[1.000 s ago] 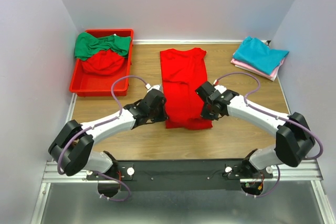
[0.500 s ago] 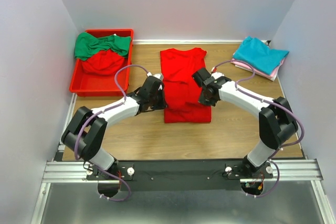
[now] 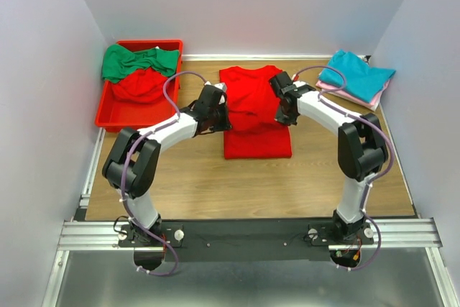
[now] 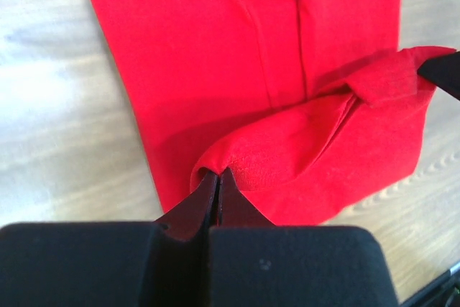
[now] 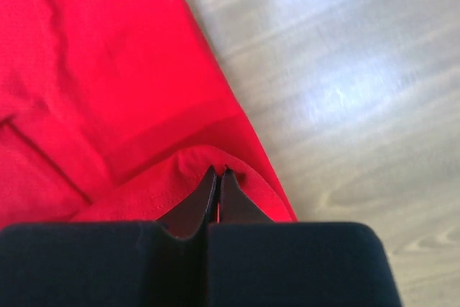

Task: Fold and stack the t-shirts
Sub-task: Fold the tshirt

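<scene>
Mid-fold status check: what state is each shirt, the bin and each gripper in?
red t-shirt: on the table, near hem lifted over itself.
left gripper: shut on the hem's left corner.
right gripper: shut on its right corner.
red bin: holds crumpled green t-shirt and second red t-shirt.
teal t-shirt: folded, stacked on pink t-shirt.

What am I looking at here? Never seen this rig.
Two robot arms are bolted at the table's near edge. One picture looks down from above and behind; the other two come from a camera on each wrist. The left end effector and right end effector are each shut on a pinch of the red t-shirt, holding one edge folded over the rest. A red bin at far left holds a green t-shirt and another red t-shirt. At far right, a teal t-shirt lies folded on a pink t-shirt.
</scene>
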Available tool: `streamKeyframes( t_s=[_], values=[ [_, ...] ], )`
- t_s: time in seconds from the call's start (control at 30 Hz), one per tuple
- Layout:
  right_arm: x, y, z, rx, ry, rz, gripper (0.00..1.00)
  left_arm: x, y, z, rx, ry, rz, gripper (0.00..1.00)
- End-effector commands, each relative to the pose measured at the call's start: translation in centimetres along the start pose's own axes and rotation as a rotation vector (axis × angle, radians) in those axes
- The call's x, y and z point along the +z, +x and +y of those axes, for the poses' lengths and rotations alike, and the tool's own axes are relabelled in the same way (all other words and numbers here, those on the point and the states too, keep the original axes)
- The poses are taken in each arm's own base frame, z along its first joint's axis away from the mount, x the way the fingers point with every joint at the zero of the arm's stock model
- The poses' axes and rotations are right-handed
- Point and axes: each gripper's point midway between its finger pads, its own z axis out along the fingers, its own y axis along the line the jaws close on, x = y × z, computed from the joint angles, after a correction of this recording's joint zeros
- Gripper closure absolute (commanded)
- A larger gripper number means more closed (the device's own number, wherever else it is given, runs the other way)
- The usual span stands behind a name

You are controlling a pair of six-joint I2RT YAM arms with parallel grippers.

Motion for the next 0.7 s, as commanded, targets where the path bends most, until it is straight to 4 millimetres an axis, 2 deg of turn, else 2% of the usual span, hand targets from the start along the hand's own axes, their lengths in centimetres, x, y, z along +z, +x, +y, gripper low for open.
streamKeyframes(
  t_s=[0.0, 0.03, 0.2, 0.43, 0.6, 0.63, 0.67],
  values=[
    [1.6, -1.0, 0.7, -0.042, -0.006, 0.015, 0.99, 0.9, -0.7, 0.8, 0.012, -0.016, 0.027, 1.00],
    [1.6, -1.7, 1.1, -0.038, -0.016, 0.010, 0.99, 1.2, -1.1, 0.9, 0.010, -0.023, 0.026, 1.00],
    [2.9, -2.4, 2.2, -0.057, -0.026, 0.015, 0.99, 1.5, -2.7, 1.3, -0.005, -0.025, 0.010, 1.00],
    [4.0, -3.4, 2.8, -0.061, -0.030, 0.014, 0.99, 3.6, -3.1, 2.1, -0.014, -0.028, 0.045, 1.00],
    [4.7, -4.0, 3.3, -0.073, -0.041, 0.018, 0.99, 3.5, -4.3, 4.2, -0.060, -0.101, 0.029, 1.00],
    [4.5, -4.5, 3.6, -0.067, -0.054, 0.011, 0.95, 3.3, -5.0, 4.2, -0.061, -0.109, 0.013, 0.99],
    [4.4, -4.8, 3.8, -0.073, -0.066, 0.010, 0.89, 3.1, -5.5, 4.5, -0.061, -0.126, 0.002, 0.84]
  ],
)
